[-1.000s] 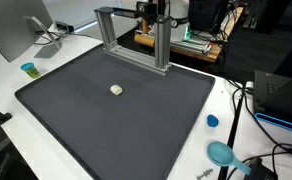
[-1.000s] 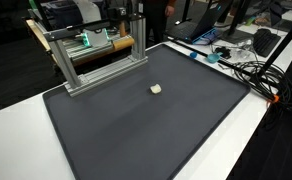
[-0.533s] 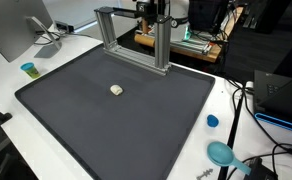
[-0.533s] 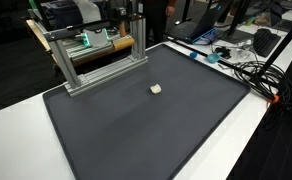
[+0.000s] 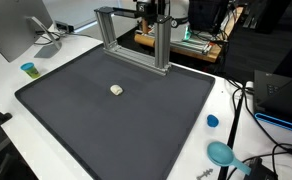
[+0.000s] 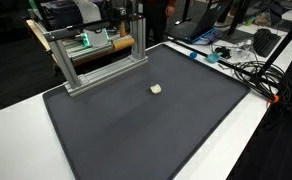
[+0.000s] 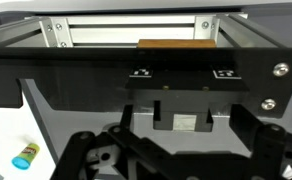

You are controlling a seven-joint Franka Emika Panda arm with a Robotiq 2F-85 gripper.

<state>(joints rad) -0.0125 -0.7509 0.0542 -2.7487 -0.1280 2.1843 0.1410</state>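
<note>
My fingers are spread open, holding nothing, right by the metal frame. The little white block sits well away on the table.

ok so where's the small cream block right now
In both exterior views the small cream block lies alone on the dark mat, in its rear half, in front of the metal frame.

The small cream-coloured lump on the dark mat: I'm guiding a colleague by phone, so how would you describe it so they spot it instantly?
Find the big dark grey mat covering the white table. Some way in front of the aluminium frame at its back edge lies the small cream-coloured lump. It alone sits on the mat's open surface, pale against dark.
</note>
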